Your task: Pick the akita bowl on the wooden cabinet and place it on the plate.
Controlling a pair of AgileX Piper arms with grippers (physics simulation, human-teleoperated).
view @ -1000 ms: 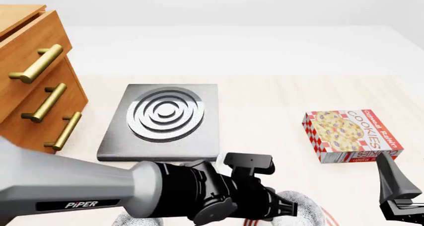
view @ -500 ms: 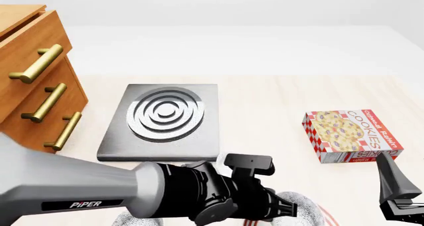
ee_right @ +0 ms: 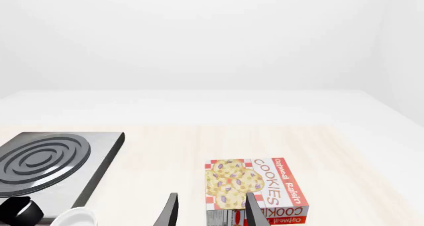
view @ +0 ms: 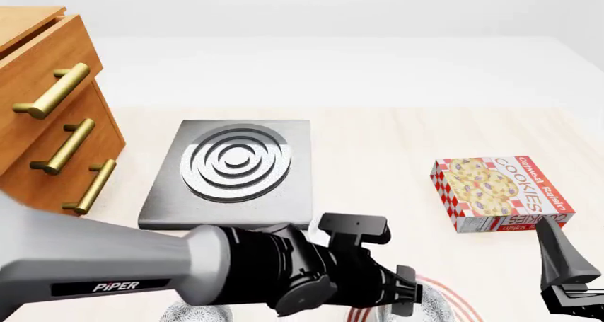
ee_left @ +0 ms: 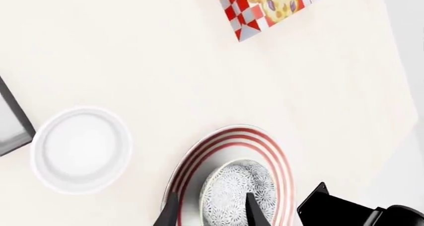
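Left wrist view has the left tool (ee_left: 210, 212) spread open directly over the akita bowl (ee_left: 239, 188), which sits on the plate (ee_left: 215, 149) just beneath its fingertips, the right tool idling well apart.
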